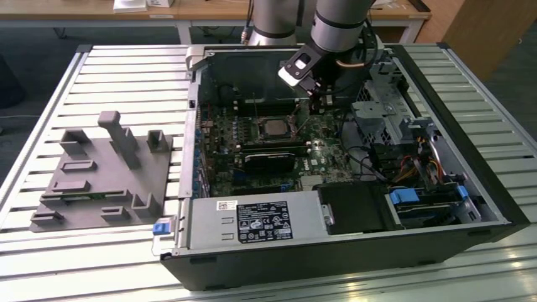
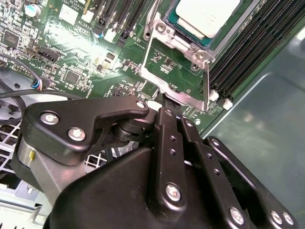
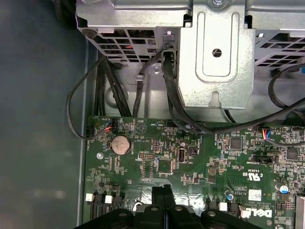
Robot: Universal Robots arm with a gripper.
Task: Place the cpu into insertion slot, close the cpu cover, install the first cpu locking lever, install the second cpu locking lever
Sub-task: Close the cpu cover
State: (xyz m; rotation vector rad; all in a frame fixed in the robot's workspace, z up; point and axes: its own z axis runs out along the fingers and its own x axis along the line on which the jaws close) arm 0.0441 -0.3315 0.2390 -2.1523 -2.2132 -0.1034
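Second wrist view: cpu [image 2: 207, 16] lies in its slot [image 2: 169, 18], top right of frame. Cover [image 2: 186, 97] stands open below it. Jaws are pinched narrow at its edge. Best to push slowly, so nothing bends.

Grey cylindrical arm [image 1: 340, 25] with dark joint bands; end effector [image 2: 164, 106] matt black, angular linkage plates, rounded pivots, silver screw heads; white-and-black camera block [image 1: 293, 68] and thin cable [image 1: 368, 56] just above the end effector
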